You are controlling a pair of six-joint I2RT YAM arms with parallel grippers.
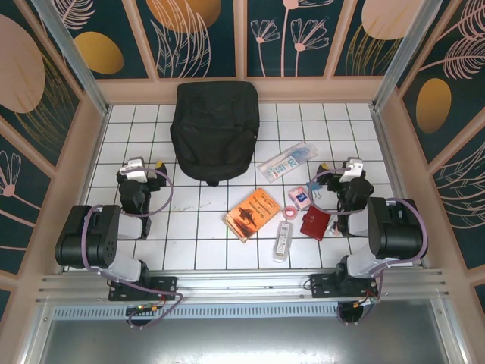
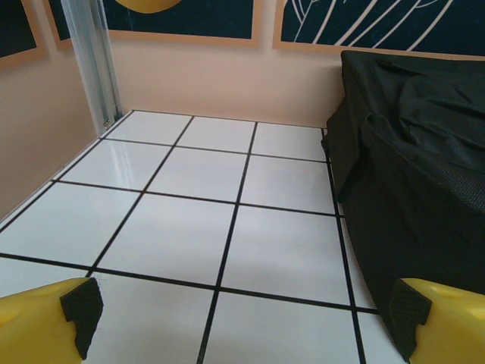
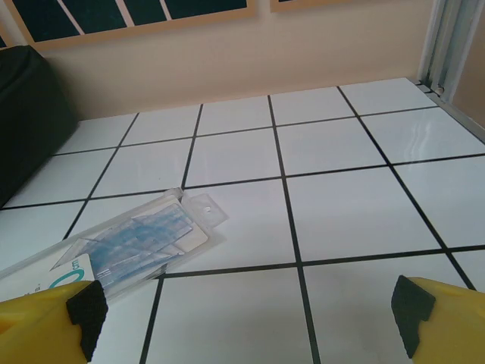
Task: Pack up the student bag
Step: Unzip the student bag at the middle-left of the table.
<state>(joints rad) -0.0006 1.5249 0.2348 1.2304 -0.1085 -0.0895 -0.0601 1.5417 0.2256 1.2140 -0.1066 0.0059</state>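
From above, the bag (image 1: 215,130) lies flat at 12 o'clock on the counter (image 1: 204,243), against the back wall. I see no mouth open on it. My left fingers (image 1: 159,164) sit at its 8 o'clock, apart from it. My right fingers (image 1: 326,169) are at its 4 o'clock. Between the 2 arms lie a clear pouch (image 1: 286,161), an orange book (image 1: 251,214), a red wallet (image 1: 315,223), a white tube (image 1: 283,240) and a small pink item (image 1: 298,199). Nothing looks packed yet, so I judge I am at the start.

From my left wrist, the left fingers (image 2: 45,326) stand spread wide with nothing between them. Bare counter (image 2: 189,227) lies ahead and the bag (image 2: 424,174) rises at 2 o'clock, close to my right pad.

From my right wrist, the right fingers (image 3: 443,322) are just as wide and empty. The pouch (image 3: 136,243) lies flat on the left, its near end by my left pad, and a corner of the bag (image 3: 26,114) shows beyond it.

To do this well, I would first find the zipper and open the bag with my left arm. The pouch is thin and slippery, so I would come down over a narrow edge and not its flat face.
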